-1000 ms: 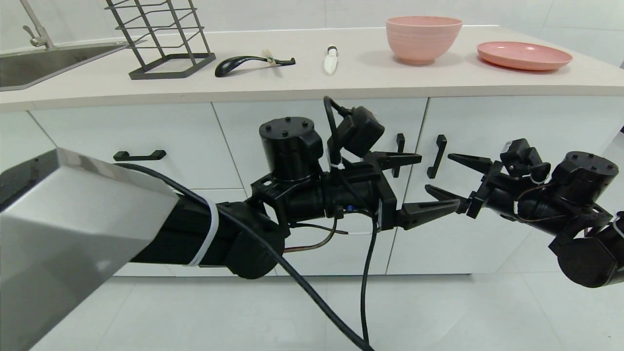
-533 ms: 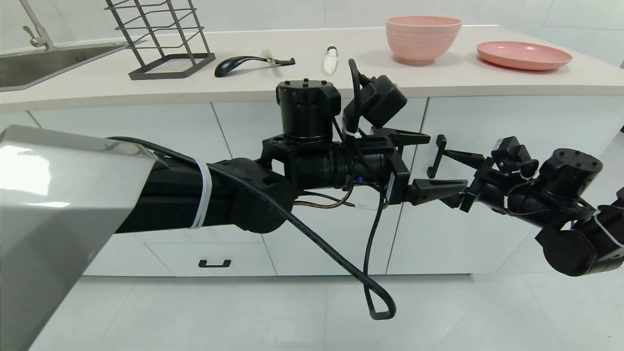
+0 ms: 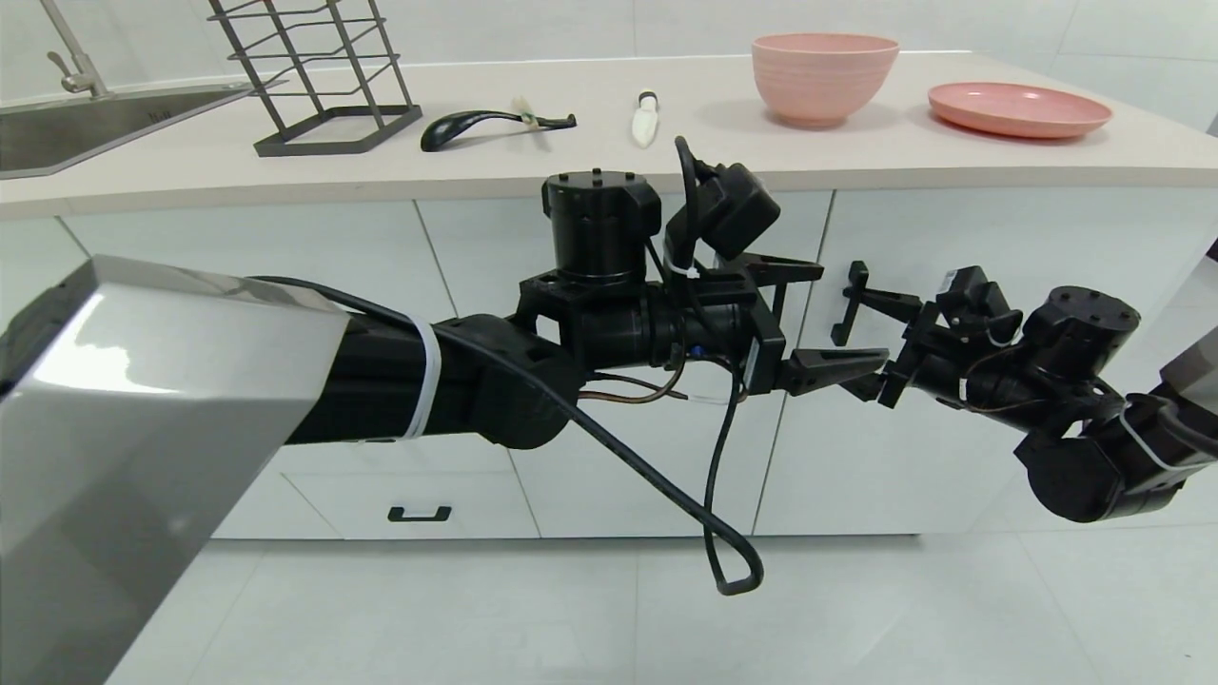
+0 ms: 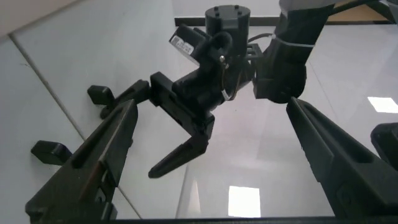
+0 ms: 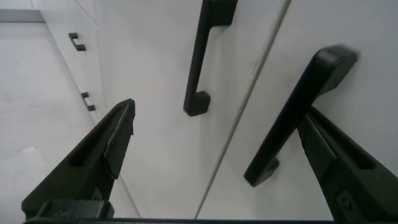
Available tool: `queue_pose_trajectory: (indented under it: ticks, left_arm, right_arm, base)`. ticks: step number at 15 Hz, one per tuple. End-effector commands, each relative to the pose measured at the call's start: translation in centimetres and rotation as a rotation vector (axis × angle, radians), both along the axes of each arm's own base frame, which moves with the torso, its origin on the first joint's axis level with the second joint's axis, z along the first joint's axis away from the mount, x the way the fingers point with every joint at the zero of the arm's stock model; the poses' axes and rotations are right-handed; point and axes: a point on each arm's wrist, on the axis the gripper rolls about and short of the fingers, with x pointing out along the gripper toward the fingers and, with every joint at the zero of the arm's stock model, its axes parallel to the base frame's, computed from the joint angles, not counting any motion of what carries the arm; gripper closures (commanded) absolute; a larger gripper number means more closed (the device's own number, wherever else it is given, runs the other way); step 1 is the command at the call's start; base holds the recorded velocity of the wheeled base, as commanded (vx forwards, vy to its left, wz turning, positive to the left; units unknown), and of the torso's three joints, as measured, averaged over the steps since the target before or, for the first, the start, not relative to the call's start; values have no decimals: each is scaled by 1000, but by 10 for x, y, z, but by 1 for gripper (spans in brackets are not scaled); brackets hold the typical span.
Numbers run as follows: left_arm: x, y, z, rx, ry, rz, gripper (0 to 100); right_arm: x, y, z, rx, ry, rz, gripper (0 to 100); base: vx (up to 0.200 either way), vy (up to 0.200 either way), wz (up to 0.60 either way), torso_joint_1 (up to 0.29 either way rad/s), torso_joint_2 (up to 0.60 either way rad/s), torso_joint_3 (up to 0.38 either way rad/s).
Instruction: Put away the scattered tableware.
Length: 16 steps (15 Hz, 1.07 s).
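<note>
Worktop [image 3: 238,176]: pale, matte stone with a straight front edge. A bare strip runs along the front.
- Bowl [image 3: 825,76]: pink, ribbed and deep. It stands toward the back, right of centre.
- Plate [image 3: 1019,107]: pink and shallow. It lies near the right end, apart from the bowl.
- Spoon [image 3: 466,126]: glossy black with a curved handle. It lies at mid-worktop.
- Small white utensil [image 3: 646,119]: lies between the spoon and the bowl, touching neither.
- Wire rack [image 3: 314,76]: dark metal and upright. It stands left of the spoon, beside the steel sink [image 3: 86,124] at the left end.

Cabinet doors [image 3: 952,381]: smooth and white, below the front edge, with black bar handles [image 5: 205,56].

Left gripper [image 3: 854,314]: fingers spread wide and empty. It is held in front of the doors.

Right gripper [image 3: 856,341]: fingers also parted wide and holding nothing. Its tips are close to the handles, and its lower finger passes behind the left gripper's lower finger.

Change: over the last second both arms have shifted a little, keeping their height. In the last half second the right gripper has edged nearer the doors and the left has drawn back slightly. The tableware has not moved.
</note>
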Motion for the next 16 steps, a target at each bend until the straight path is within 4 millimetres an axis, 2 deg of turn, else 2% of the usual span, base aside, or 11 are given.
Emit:
queue_pose_trajectory:
  ticks: [1, 4, 10, 13, 16]
  left_arm:
    - [4, -1, -6, 3, 4, 6, 0]
    - [9, 3, -4, -15, -15, 39, 0]
    - [16, 4, -6, -37, -38, 57, 0]
    - [22, -2, -4, -56, -58, 57, 0]
    - [30, -14, -7, -77, -75, 73, 0]
  right_arm:
    - [5, 1, -9, -4, 21, 9, 0]
    - [4, 4, -5, -9, 10, 61, 0]
    - [-15, 4, -2, -46, 25, 242, 0]
    - [-37, 0, 5, -73, 28, 324, 0]
    - [-68, -3, 12, -86, 36, 350, 0]
  base:
    - [0, 0, 0, 0, 0, 0]
    - [0, 0, 0, 0, 0, 0]
    - [0, 0, 0, 0, 0, 0]
    - [0, 0, 0, 0, 0, 0]
    - [0, 0, 0, 0, 0, 0]
